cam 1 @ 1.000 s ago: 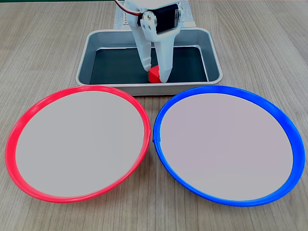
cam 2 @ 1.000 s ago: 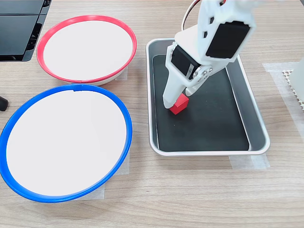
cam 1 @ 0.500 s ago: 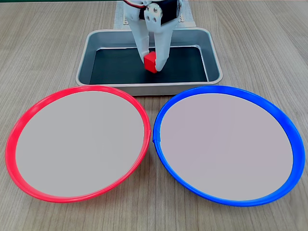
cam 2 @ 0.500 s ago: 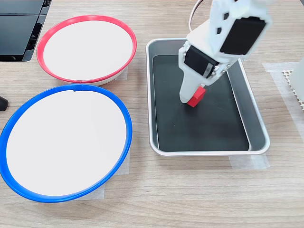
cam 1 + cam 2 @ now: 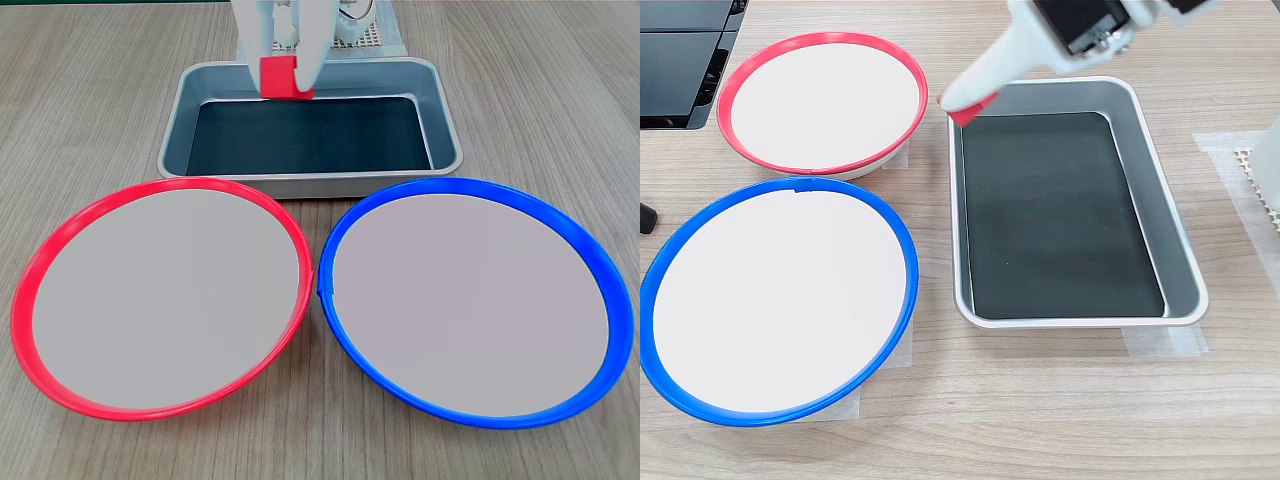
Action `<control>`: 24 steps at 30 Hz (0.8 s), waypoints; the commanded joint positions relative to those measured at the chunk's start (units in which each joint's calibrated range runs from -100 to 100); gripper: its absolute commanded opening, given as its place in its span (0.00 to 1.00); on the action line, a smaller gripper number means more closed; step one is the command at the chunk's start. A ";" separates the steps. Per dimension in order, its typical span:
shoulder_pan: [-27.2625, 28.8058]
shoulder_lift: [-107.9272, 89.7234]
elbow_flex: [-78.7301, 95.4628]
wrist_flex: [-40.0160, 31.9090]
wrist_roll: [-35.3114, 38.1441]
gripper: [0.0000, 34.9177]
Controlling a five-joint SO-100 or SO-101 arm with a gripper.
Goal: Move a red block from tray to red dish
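Above the tray [image 5: 300, 180], the gripper [image 5: 283, 78] is squeezing the red block [image 5: 970, 108]; it is not reaching the empty red dish [image 5: 740, 72] yet.

tabletop [image 5: 90, 110]: showing pale wood grain with a matt finish across both exterior views.
tray [image 5: 300, 186]: looking like brushed grey metal, its rim catching a soft sheen; its bottom is lying flat black and matt.
red dish [image 5: 60, 245]: wearing a glossy, smooth red rim that looks like plastic; its inside is looking pale and matt.
blue dish [image 5: 590, 265]: showing the same glossy rim in blue.
red block [image 5: 279, 76]: appearing smooth and plain-faced.
pincer [image 5: 968, 103]: looking like white, smooth plastic.
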 commanded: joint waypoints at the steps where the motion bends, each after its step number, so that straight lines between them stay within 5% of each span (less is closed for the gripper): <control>1: 0.69 1.05 1.51 -19.67 -4.64 0.00; 3: 0.22 5.57 2.69 -30.65 -10.70 0.00; 6: 0.60 10.94 1.78 -36.51 -16.51 0.00; 13: 6.53 26.38 -5.68 -42.28 -24.47 0.00; 16: 8.60 34.31 -14.15 -36.42 -25.59 0.00; 24: 9.92 51.71 -44.55 -1.34 -24.47 0.00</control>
